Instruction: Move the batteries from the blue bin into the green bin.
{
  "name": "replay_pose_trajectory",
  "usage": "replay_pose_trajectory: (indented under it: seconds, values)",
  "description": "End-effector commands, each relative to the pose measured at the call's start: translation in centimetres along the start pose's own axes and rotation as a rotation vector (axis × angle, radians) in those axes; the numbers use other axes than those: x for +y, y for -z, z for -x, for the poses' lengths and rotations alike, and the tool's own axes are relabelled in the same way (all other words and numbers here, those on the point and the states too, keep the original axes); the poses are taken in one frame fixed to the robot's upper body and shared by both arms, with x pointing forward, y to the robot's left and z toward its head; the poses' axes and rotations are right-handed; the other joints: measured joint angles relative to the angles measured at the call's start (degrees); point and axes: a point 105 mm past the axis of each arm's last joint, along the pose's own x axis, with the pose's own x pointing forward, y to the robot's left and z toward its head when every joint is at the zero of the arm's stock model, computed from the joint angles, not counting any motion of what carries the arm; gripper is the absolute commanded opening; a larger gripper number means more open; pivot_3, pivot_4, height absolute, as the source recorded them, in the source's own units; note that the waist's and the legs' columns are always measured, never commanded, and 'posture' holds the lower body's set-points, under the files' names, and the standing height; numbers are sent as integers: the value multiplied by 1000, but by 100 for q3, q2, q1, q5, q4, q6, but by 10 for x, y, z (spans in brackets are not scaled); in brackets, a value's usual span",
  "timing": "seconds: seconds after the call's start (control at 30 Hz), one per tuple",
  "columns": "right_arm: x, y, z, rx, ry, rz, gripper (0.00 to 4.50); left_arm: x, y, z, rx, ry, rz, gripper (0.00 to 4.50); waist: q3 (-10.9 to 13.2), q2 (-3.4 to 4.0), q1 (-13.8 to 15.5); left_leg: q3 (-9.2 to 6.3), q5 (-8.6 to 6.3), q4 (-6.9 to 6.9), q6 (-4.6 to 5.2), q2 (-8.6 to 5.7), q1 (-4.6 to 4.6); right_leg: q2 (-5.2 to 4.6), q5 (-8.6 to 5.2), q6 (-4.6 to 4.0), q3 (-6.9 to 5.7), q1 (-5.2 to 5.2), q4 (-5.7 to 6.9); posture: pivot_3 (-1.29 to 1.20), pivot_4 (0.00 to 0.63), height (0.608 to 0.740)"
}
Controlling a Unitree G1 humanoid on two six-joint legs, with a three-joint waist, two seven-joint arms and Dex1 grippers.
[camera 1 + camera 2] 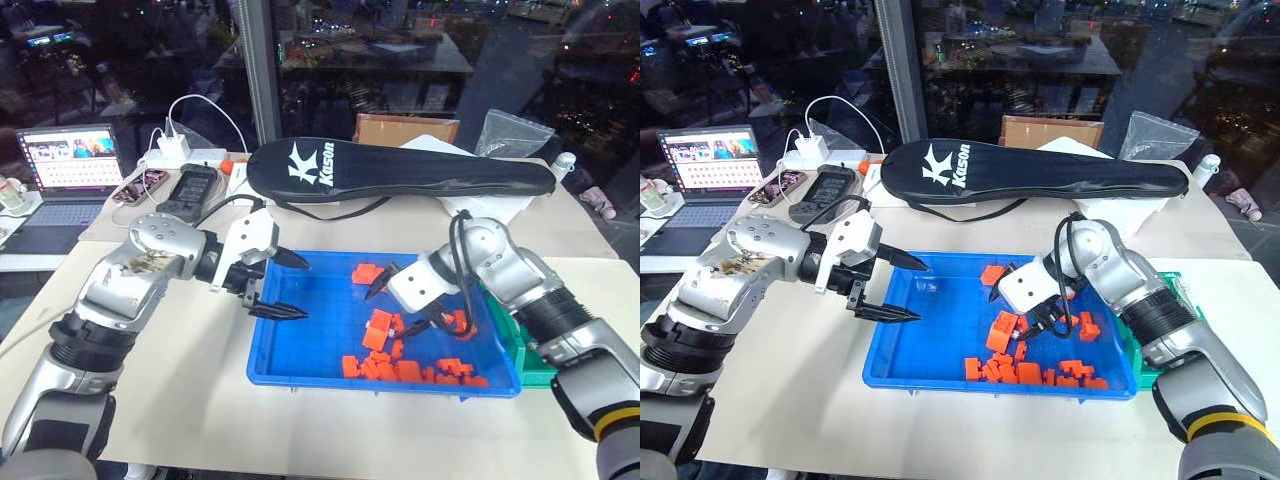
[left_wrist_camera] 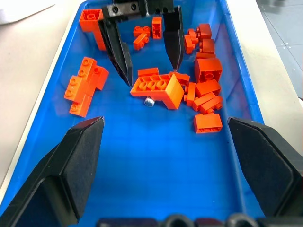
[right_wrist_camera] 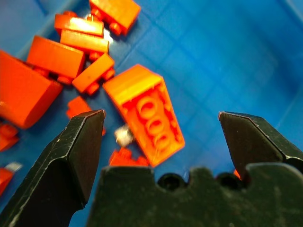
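We've got the right end effector (image 1: pixel 400 298) spread wide over the big bright blue plastic tray (image 1: pixel 300 368). 1 small silvery battery (image 2: pixel 149 101) peeks out beside a chunky orange plastic brick (image 2: pixel 159 90), so aim past the brick. Left end effector (image 1: pixel 279 285) is spread too. Narrow green bin (image 1: pixel 528 362) sits alongside; beyond, the white surface (image 1: pixel 190 360) holds a black racket bag (image 1: pixel 400 170) and laptop (image 1: pixel 70 160).

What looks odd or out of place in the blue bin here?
A battery lies half tucked under a tilted orange block in the blue bin, hard to spot. The right pincer hangs open above it.
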Motion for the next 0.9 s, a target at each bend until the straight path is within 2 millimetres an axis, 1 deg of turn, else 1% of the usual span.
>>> replay_pose_trajectory:
  seconds: [0.03, 0.13, 0.2, 0.23, 0.27, 0.3, 0.37, 0.4, 0.5, 0.53, 0.6, 0.73, 0.77, 0.87, 0.9]
  values:
    - [-1, -3, 1, 11, -40, 84, 4450, -7, -11, 10, -17, 2, -23, 4500, 0, 1, -7, 0, 0, 0, 0, 0, 0, 0, 0, 1, 0, 0, -1, 0, 150, 731]
    - [-1, -3, -2, 4, -47, 106, 4450, -8, -11, 11, -17, 2, -17, 4500, 0, 1, 19, 0, 0, 1, 0, 0, 0, 0, -1, 1, 0, 1, -1, 0, 150, 731]
    - [0, -2, -8, 0, -53, 112, 4450, -8, -10, 12, -13, -8, -14, 4500, 0, 1, 20, 0, 0, 2, 0, -1, 0, 0, -1, 1, 0, 3, -2, 0, 150, 731]
    - [3, -1, -11, 3, -70, 118, 4054, -7, -10, 12, -13, -11, -12, 4500, 0, 1, 17, 0, 0, 2, 0, 0, 1, 0, -1, 1, 0, 3, -1, 0, 150, 731]
    - [4, -1, -12, 5, -79, 131, 3844, -7, -9, 12, -12, -11, -10, 4500, 0, 1, 16, 0, 0, 2, 0, 0, 3, 0, -1, 1, 0, 3, 0, 0, 150, 731]
    - [3, -2, -11, 3, -75, 144, 3489, -7, -9, 11, -13, -10, -9, 4500, 0, 1, 15, 0, 0, 1, 0, 0, 2, 0, -1, 1, 0, 2, 0, 0, 150, 731]
    - [1, -3, -10, 0, -68, 154, 2816, -7, -9, 11, -14, -10, -9, 4500, 0, 1, 16, 0, 0, 1, 0, 0, 1, 0, -1, 1, 0, 1, 0, 0, 150, 731]
    - [1, -3, -8, 2, -64, 158, 2573, -7, -9, 10, -15, -10, -8, 4500, 0, 1, 16, 0, 0, 1, 0, 0, 1, 0, 0, 0, 0, 2, 0, 0, 150, 731]
    - [1, -3, -5, 12, -62, 158, 1542, -6, -9, 8, -20, -6, -9, 4500, 0, 1, 16, 0, 0, 1, 0, 0, 2, 0, 0, 0, 0, 2, 0, 0, 150, 731]
    - [0, -3, -3, 12, -52, 155, 1436, -6, -10, 7, -22, -6, -13, 4500, 0, 1, 16, 0, 0, 1, 0, 0, 2, 0, 0, 0, 0, 2, 1, 0, 150, 731]
    - [-3, -8, 4, 4, -23, 158, 1435, -4, -11, 7, -23, -8, -18, 4500, 0, 1, 18, 0, 0, 1, 0, -1, 2, 0, 0, 0, 0, 2, 0, 0, 150, 731]
    - [-13, -17, 29, 2, 44, 117, 1435, -3, -10, 6, -24, -5, -19, 4500, 1, 2, 25, 0, 0, 2, 0, -1, 0, 0, 0, 0, 0, 1, 1, 0, 150, 731]
    - [-14, -16, 34, -1, 59, 81, 1435, -3, -10, 5, -25, -4, -20, 4500, 1, 1, 26, 0, 0, 1, 0, -1, 0, 0, 0, -1, 1, 1, 0, 0, 150, 731]
    - [-14, -16, 46, -70, 96, -165, 1435, -2, -10, 2, -28, -3, -30, 4500, 1, 1, 31, 0, 0, 1, 0, 0, 2, 0, 2, -4, 0, 2, 1, 0, 150, 731]
    - [-11, -11, 50, -61, 101, -224, 1435, -2, -10, 2, -28, -5, -35, 4500, 1, 1, 35, 0, 0, 1, 0, 0, 2, 0, 7, -12, 0, 2, 1, 0, 150, 731]
